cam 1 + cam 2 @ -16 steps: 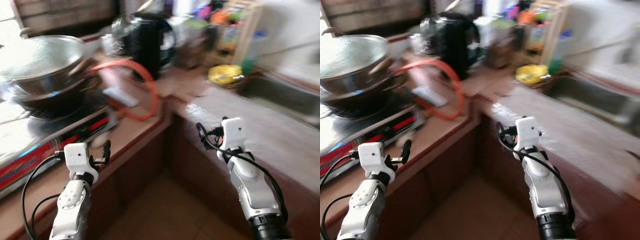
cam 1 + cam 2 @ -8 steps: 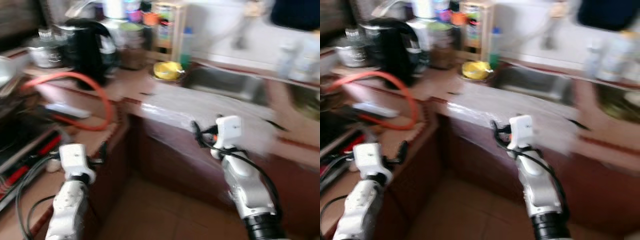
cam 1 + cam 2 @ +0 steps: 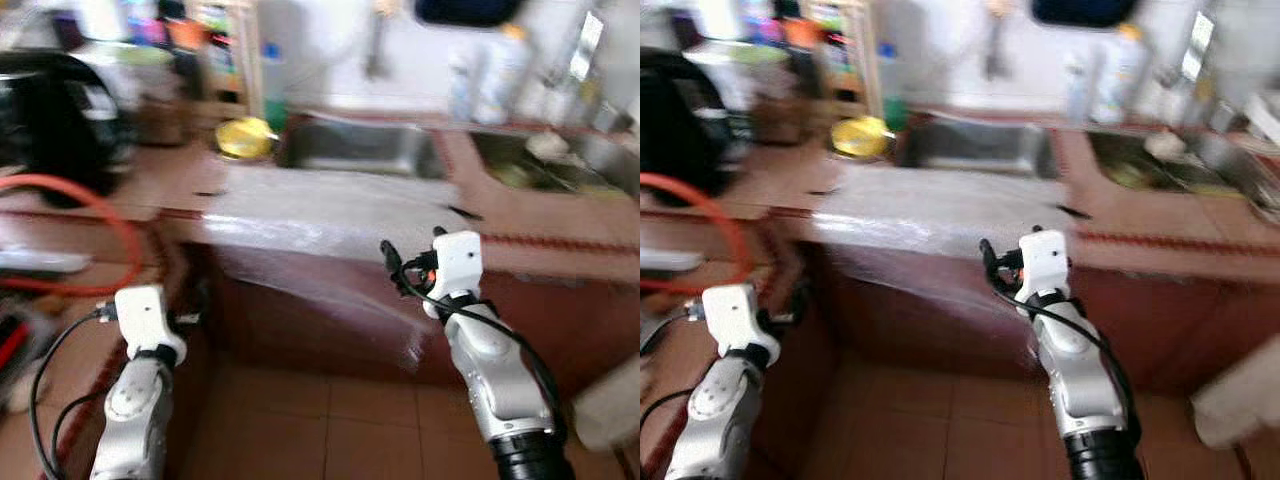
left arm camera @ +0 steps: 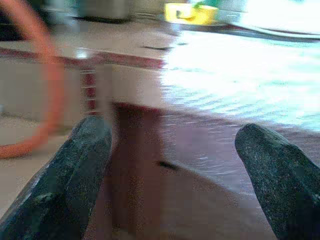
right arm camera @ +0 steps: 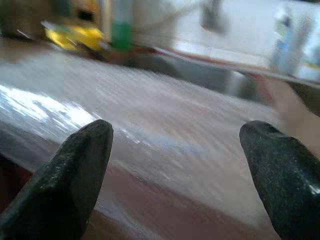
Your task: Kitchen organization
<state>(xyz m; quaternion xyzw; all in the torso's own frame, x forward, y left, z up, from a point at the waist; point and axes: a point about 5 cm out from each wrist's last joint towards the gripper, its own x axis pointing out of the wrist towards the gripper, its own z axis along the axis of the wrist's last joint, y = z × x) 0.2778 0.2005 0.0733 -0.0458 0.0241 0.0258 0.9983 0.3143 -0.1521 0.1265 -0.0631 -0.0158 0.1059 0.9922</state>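
Swinging right since a second ago, the head has lost the wok and stove and now faces the steel sink [image 3: 362,148] set in the brown counter [image 3: 330,205]. Both arms hang before the cabinets, empty: left gripper [image 4: 175,165] and right gripper [image 5: 175,170] with fingers spread apart. A yellow dish [image 3: 243,139] sits just left of the sink; an orange hose [image 3: 95,235] loops farther left. Everything is blurred.
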